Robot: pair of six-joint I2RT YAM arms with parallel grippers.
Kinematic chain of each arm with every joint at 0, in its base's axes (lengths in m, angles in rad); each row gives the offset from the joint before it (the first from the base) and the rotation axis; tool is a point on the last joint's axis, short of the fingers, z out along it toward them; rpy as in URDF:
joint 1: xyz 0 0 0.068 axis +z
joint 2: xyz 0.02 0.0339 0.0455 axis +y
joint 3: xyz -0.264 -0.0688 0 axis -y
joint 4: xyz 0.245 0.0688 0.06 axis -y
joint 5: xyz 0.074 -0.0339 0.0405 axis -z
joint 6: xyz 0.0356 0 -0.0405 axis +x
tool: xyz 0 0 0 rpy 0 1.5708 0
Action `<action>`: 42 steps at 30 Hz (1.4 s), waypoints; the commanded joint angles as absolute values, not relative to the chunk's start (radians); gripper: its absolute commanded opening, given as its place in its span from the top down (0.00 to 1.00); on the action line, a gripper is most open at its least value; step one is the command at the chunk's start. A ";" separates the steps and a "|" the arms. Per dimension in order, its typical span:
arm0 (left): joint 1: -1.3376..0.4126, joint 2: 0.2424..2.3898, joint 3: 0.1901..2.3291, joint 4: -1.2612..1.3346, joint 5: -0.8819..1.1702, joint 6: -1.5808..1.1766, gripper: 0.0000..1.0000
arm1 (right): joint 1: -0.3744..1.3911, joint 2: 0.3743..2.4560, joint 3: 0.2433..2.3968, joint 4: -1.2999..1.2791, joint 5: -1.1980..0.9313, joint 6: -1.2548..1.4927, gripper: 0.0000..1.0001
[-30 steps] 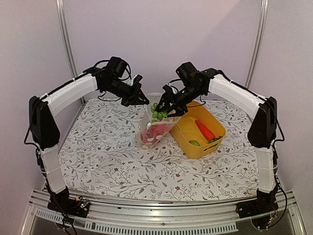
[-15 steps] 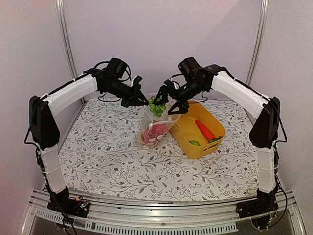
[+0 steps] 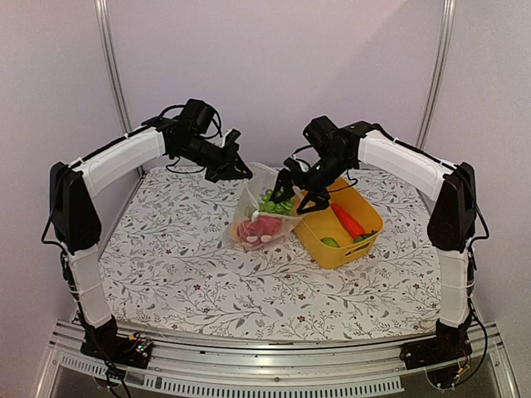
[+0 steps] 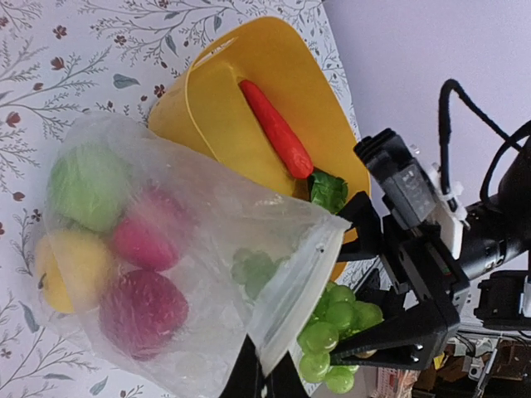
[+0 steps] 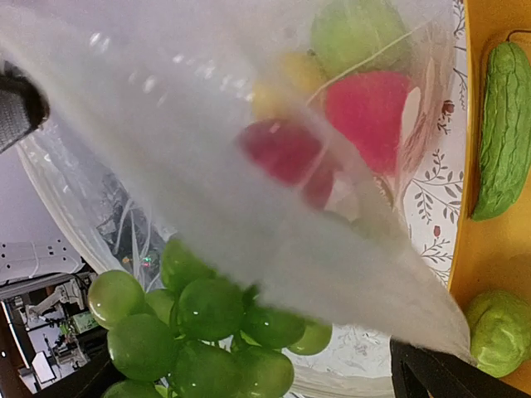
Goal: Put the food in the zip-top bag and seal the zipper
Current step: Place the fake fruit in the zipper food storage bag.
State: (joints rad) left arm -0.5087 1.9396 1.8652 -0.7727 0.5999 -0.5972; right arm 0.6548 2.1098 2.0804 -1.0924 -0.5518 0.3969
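The dotted clear zip-top bag [image 3: 259, 222] hangs open with a red apple [image 4: 141, 311], a lemon [image 4: 73, 267], a green piece [image 4: 87, 186] and a red piece [image 4: 148, 236] inside. My left gripper [image 3: 241, 172] is shut on the bag's mouth edge by the zipper strip [image 4: 290, 286]; it shows at the bottom of the left wrist view [image 4: 264, 380]. My right gripper [image 3: 299, 191] is wide open around a bunch of green grapes [image 3: 271, 201] at the bag's mouth. The grapes [image 5: 207, 332] sit between its fingers, partly behind the bag film [image 5: 249, 166].
The yellow tub [image 3: 362, 234] stands right of the bag, touching it. It holds the carrot [image 3: 348, 220] and green pieces [image 3: 330, 242]. In the right wrist view a bumpy green vegetable [image 5: 499, 133] lies in the tub. The flowered cloth [image 3: 191, 265] covers the table.
My right gripper lifted the grapes over the bag's mouth, then came down and right with them to the opening. The bag has sagged a little lower. The left arm has held still.
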 commanded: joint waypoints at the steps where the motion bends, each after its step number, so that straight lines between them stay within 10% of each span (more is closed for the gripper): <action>1: -0.499 1.894 1.849 -0.729 0.642 -0.612 1.00 | 0.650 2.018 2.028 -0.906 -0.536 0.519 0.01; 42: -0.575 1.822 1.751 -0.581 0.744 -0.656 1.00 | 0.640 2.060 2.018 -0.795 -0.620 0.583 0.01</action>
State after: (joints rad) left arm -0.5526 1.8256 1.7645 -0.6170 0.7219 -0.6609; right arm 0.6338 2.0892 1.9720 -0.8642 -0.5816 0.5659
